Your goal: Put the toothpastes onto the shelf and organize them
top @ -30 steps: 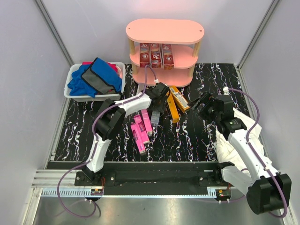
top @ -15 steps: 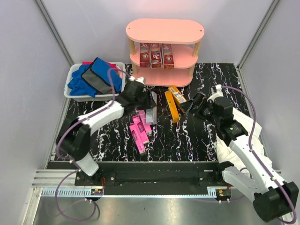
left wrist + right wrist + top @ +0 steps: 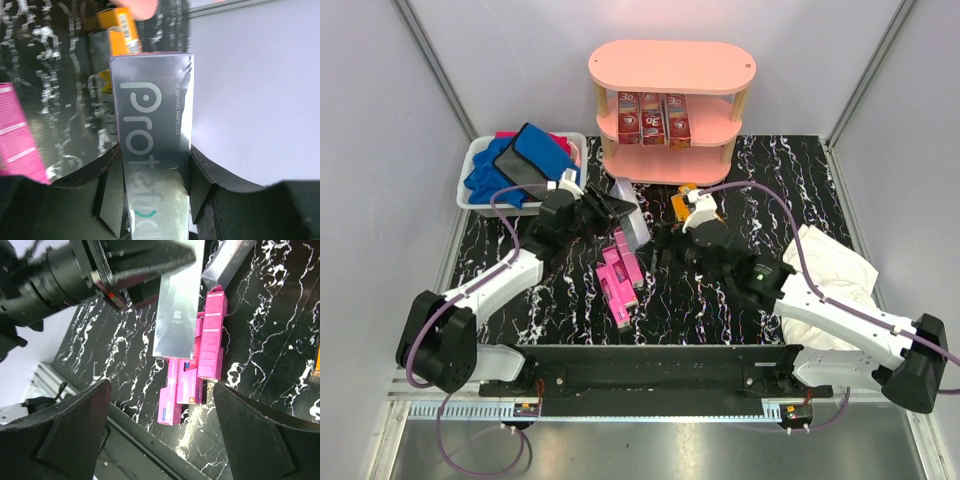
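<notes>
The salmon-pink shelf stands at the back, with three dark red toothpastes upright on its middle tier. My left gripper is shut on a silver-grey toothpaste and holds it lifted above the table; the left wrist view shows it squeezed between the fingers. Several pink toothpastes lie on the table below it. My right gripper is open and empty, and in the right wrist view it hovers over the pink toothpastes. The right arm partly hides the orange toothpastes.
A white bin holding blue and grey cloths stands at the back left. A white cloth lies at the right. A second silver-grey box lies on the black marbled table behind the pink ones.
My left gripper has pulled back to the left with the silver-grey toothpaste, lifting it. My right arm has swung left from the right side to the table's middle, over the orange boxes.
</notes>
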You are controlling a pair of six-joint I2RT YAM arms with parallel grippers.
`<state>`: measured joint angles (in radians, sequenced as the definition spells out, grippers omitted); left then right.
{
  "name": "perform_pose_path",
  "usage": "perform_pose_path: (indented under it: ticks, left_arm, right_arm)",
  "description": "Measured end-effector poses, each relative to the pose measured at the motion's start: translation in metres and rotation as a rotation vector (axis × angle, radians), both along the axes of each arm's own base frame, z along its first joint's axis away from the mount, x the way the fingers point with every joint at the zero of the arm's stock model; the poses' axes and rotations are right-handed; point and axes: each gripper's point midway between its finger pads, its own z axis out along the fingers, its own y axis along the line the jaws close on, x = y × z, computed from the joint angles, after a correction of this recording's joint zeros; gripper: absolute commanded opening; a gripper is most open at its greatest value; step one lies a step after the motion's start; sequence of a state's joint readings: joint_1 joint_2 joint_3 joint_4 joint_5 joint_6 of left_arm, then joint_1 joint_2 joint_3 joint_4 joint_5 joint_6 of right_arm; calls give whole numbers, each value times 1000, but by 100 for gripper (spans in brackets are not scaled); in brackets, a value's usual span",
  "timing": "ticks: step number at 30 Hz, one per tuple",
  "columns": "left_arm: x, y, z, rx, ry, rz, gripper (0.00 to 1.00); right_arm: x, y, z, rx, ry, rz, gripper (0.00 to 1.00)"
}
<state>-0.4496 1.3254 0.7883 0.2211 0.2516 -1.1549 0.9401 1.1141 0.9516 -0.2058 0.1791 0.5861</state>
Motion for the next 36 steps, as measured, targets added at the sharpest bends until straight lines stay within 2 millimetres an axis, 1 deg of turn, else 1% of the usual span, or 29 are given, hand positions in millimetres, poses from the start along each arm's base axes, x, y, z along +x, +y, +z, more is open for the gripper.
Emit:
perform_pose_path:
  ticks: [2, 4, 7, 8, 9, 10, 13, 17, 20, 21, 23, 24, 27, 28, 30, 31, 32, 33, 36]
  left_arm:
    - [1, -1, 11, -39, -14, 4, 47]
    - [0, -3, 24, -78, -34, -4, 48]
    - [-3, -7, 34, -120, -48, -27, 48]
    - [-4, -9, 36, -131, -47, -35, 48]
    - [-5, -10, 38, -142, -46, -40, 48]
    - [-6, -11, 41, -155, -48, -49, 48]
    - [-7, -13, 50, -189, -63, -60, 48]
    - [-7, -13, 53, -220, -66, -55, 48]
    - [-7, -12, 51, -221, -62, -48, 48]
    - [-7, -12, 50, -220, -61, -48, 48]
    - [-9, -15, 50, -223, -58, -55, 49]
    - [-11, -17, 50, -224, -56, -62, 49]
    - [-14, -21, 50, -225, -52, -71, 50]
    - [-14, -21, 49, -224, -52, -71, 51]
    - [-14, -21, 50, -226, -52, -71, 54]
    - [-14, -21, 50, -227, -51, -70, 56]
    - [-15, -21, 50, -229, -51, -71, 64]
    - [-15, -22, 50, -231, -51, -73, 68]
    - [-21, -25, 55, -237, -60, -95, 94]
  right_arm:
    - [0, 7, -1, -27, -19, -7, 91]
    - [2, 14, -3, -58, -38, -27, 88]
    - [5, 19, -10, -103, -54, -71, 83]
    - [7, 18, -13, -116, -57, -92, 82]
    - [10, 14, -16, -130, -62, -126, 79]
    - [12, 13, -16, -134, -64, -144, 78]
    - [19, 6, -13, -129, -78, -209, 73]
    - [21, 5, -11, -126, -94, -239, 70]
    - [23, 9, -14, -123, -95, -238, 63]
    - [24, 11, -14, -121, -96, -237, 56]
    - [25, 13, -14, -108, -100, -238, 51]
    - [25, 14, -14, -101, -103, -239, 45]
    - [25, 13, -16, -104, -108, -236, 37]
    - [25, 13, -17, -106, -110, -235, 32]
    - [26, 13, -16, -103, -112, -236, 29]
    - [26, 13, -16, -102, -112, -236, 26]
    - [26, 13, -16, -102, -112, -236, 24]
    - [25, 13, -16, -100, -113, -236, 24]
    - [24, 9, -16, -100, -113, -238, 23]
